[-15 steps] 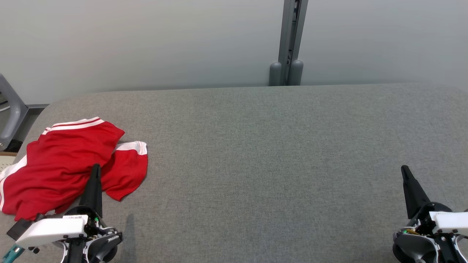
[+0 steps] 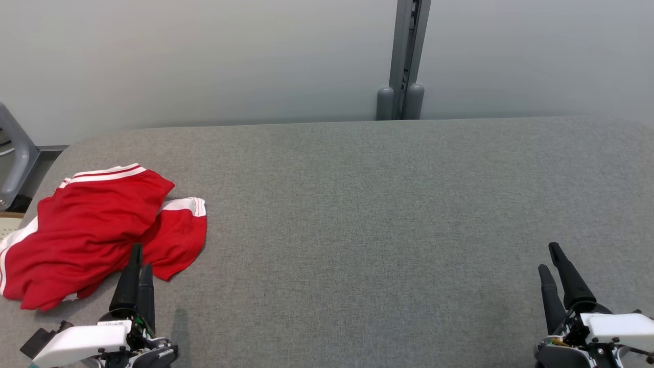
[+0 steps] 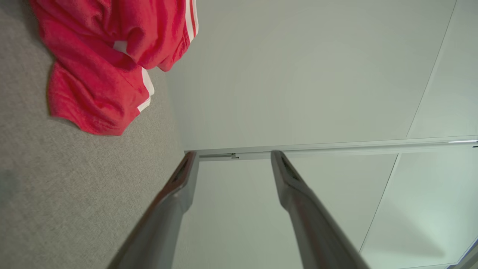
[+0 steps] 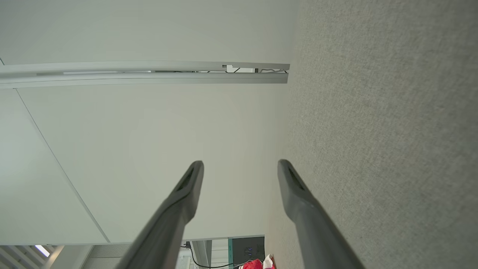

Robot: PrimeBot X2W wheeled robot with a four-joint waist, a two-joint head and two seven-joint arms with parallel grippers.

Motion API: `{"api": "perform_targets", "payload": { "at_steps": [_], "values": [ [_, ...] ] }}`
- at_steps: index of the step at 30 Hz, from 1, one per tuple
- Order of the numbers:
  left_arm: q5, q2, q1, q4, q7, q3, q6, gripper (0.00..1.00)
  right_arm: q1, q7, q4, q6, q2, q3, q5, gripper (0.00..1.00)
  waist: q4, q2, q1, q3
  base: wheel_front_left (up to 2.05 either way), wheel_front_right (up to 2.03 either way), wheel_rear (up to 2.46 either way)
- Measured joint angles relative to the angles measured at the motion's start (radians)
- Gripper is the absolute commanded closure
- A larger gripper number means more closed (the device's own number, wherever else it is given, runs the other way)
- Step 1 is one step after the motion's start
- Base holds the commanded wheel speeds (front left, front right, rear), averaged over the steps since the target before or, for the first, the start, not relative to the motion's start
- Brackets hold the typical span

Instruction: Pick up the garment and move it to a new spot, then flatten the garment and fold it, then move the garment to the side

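Though crumpled, garment (image 2: 92,230) beside left tool (image 2: 140,258)

Lab-type rm: grey felt table (image 2: 357,204), bare partition walls (image 2: 204,61).

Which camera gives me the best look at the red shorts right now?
The head view: the red shorts lie crumpled, nearly whole, on the table at its left. The left wrist view cuts them off at its top edge. The right wrist view offers a tiny red patch at its bottom edge, too small to identify.
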Motion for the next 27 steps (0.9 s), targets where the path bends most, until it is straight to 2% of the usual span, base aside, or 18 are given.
{"api": "perform_targets", "payload": {
  "at_steps": [15, 27],
  "values": [
    [0.077, 0.027, 0.001, -0.060, -0.079, -0.042, 0.000, 0.00, -0.011, -0.070, -0.058, 0.000, -0.002, 0.076, -0.073, 0.00, -0.001, 0.0000, 0.0000, 0.002, 0.00, 0.00, 0.00],
    [0.245, 0.045, 0.001, -0.082, -0.127, -0.058, 0.000, 0.00, -0.013, -0.116, -0.106, 0.000, -0.004, 0.109, -0.200, 0.00, -0.003, 0.0000, 0.0000, 0.001, 0.00, 0.00, 0.00]
  ]
}}
